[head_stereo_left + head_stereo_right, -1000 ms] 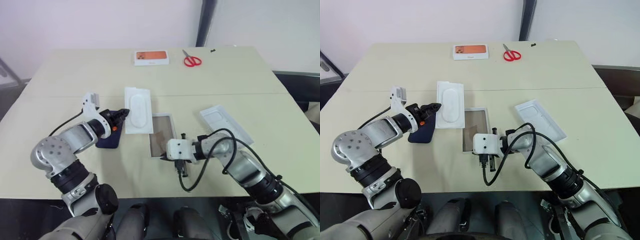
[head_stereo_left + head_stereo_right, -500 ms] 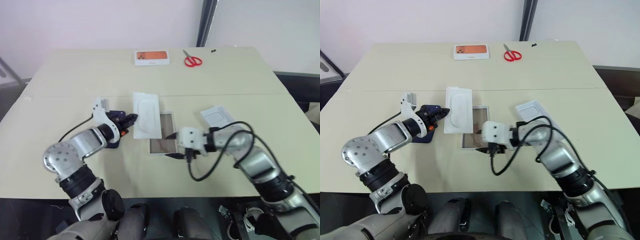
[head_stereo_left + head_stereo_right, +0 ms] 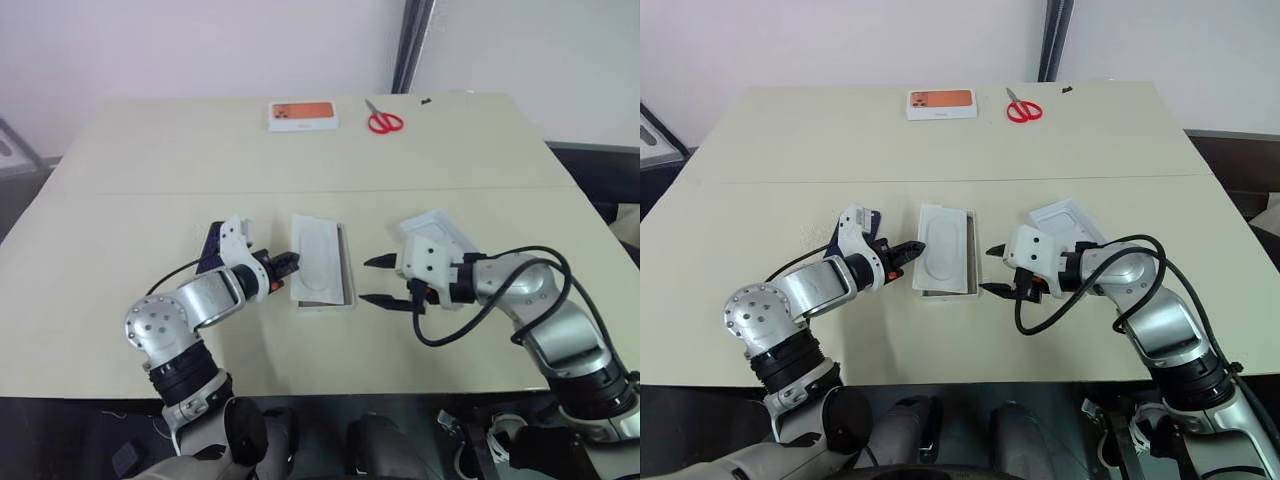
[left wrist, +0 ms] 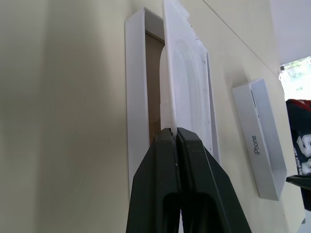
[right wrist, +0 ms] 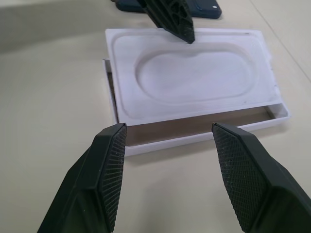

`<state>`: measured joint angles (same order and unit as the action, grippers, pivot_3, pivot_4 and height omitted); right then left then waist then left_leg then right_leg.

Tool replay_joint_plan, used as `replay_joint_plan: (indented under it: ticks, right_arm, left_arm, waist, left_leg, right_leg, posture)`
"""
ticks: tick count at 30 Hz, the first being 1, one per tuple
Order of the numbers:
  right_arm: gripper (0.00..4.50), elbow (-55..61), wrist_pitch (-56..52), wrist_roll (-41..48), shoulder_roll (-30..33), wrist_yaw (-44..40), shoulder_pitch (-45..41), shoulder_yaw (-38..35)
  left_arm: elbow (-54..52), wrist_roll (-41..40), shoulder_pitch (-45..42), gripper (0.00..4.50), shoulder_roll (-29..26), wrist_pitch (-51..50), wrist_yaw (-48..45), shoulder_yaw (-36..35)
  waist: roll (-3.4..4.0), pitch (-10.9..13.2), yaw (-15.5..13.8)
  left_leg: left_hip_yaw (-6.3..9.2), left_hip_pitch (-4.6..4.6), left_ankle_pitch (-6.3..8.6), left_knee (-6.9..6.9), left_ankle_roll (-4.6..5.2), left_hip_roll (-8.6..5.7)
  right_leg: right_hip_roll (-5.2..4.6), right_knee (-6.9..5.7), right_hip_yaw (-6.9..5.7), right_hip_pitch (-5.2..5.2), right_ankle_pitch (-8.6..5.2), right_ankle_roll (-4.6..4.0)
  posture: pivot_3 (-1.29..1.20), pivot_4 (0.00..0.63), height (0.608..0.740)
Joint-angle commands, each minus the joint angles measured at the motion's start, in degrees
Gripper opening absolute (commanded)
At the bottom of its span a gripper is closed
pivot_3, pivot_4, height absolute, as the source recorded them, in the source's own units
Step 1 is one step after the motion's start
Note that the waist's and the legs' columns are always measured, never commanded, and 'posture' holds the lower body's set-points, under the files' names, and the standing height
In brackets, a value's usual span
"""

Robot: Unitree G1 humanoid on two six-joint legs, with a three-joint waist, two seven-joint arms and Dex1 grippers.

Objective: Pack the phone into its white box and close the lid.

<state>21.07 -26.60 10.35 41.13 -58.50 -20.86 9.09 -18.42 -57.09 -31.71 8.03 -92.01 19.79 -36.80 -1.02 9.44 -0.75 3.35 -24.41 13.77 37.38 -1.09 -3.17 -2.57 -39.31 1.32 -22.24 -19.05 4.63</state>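
**A:** Nearest us, what did we have? The right gripper (image 3: 366,280) hung just to the right of the white box (image 5: 194,139), its fingers (image 5: 109,165) spread wide and holding nothing.

**B:** And across the box, the left gripper (image 3: 292,260) had its fingers pinched tight on the thin left edge of the white insert (image 3: 320,255). That insert lay over the box, covering most of the brown floor and not quite square to the walls.

**A:** So the box was covered by the right piece. The phone (image 5: 206,6) lay on the table (image 3: 500,160) to the left, behind the left arm and well outside the box.

**B:** That worried us. We judged the insert had to go in first. The grip was only on a narrow lip, so it might have slipped on lowering, or the insert might have caught a wall and dragged the light box along.

**A:** The open right fingers sat close enough to nudge the box too.

**B:** A little farther right, the lid (image 3: 440,228) rested partly behind the right gripper, so a careless swing could have shoved it.

**A:** At the far edge were the small orange-printed box (image 3: 302,115) and the red scissors (image 3: 383,121), both out of harm's way.
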Motion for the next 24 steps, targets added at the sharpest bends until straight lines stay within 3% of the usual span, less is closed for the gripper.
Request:
replay_joint_plan:
  ticks: [1,7,11,12,14,18,24]
  right_arm:
    - [2.97,0.9,1.6,0.6,0.0,0.6,-0.2,-0.7]
    - [2.97,0.0,2.7,0.1,-0.7,1.3,-0.9,0.1]
    - [2.97,-1.2,2.2,-1.0,-2.7,3.5,-2.8,1.6]
    - [2.70,-1.8,1.0,-1.6,-3.7,4.8,-3.7,2.2]
    - [2.07,-2.9,-2.8,-2.1,-5.8,7.1,-5.8,3.4]
    - [0.05,-4.4,-8.3,-4.0,-11.1,11.4,-10.4,7.2]
    - [0.05,-12.8,-12.1,-8.7,-20.6,20.9,-16.3,10.8]
  left_arm:
    - [-0.5,-3.2,-0.3,1.40,-0.2,-0.5,0.2,0.5]
    - [-0.3,-7.5,0.7,4.46,-1.5,-0.5,0.0,0.3]
    - [-0.3,-10.3,0.6,4.46,-4.7,-0.5,-1.2,0.0]
    - [-0.6,-10.8,0.3,4.49,-6.2,-0.5,-2.2,-0.1]
    - [-1.8,-11.2,0.2,4.50,-10.0,0.7,-4.7,1.0]
    - [-8.9,-3.2,5.2,4.50,-24.6,11.2,-17.0,11.7]
    - [-11.9,16.1,20.7,4.50,-41.0,40.6,-39.2,24.1]
  waist:
    - [0.00,0.0,0.0]
    - [0.00,0.0,0.1]
    - [0.00,0.0,0.2]
    - [0.00,0.0,0.2]
    - [0.00,0.0,0.4]
    - [0.02,0.0,0.8]
    - [0.09,0.0,1.5]
  left_leg:
    - [0.00,0.00,0.00,0.00,0.00,0.00]
    - [0.00,0.00,0.00,-0.01,-0.01,0.00]
    - [0.00,0.01,-0.01,-0.03,-0.02,0.01]
    - [0.01,0.01,-0.02,-0.03,-0.03,0.01]
    - [0.01,0.01,-0.02,-0.04,-0.04,0.01]
    - [0.00,0.01,-0.08,-0.14,-0.14,0.01]
    - [0.00,0.03,-0.12,-0.31,-0.20,-0.01]
  right_leg:
    - [0.00,0.00,0.00,0.00,0.00,0.00]
    - [0.00,0.00,0.00,0.00,0.00,0.00]
    - [0.01,-0.01,0.01,-0.04,0.00,0.00]
    - [0.01,-0.02,0.00,-0.04,0.00,0.00]
    - [0.02,-0.02,0.00,-0.05,0.00,0.00]
    - [0.02,-0.03,0.03,-0.12,0.00,-0.01]
    - [0.00,0.05,0.05,-0.15,-0.01,-0.05]
  posture:
    - [0.00,0.150,0.740]
    - [0.00,0.150,0.740]
    - [0.00,0.150,0.740]
    - [0.00,0.150,0.740]
    - [0.00,0.150,0.740]
    - [0.00,0.150,0.740]
    - [0.00,0.150,0.740]
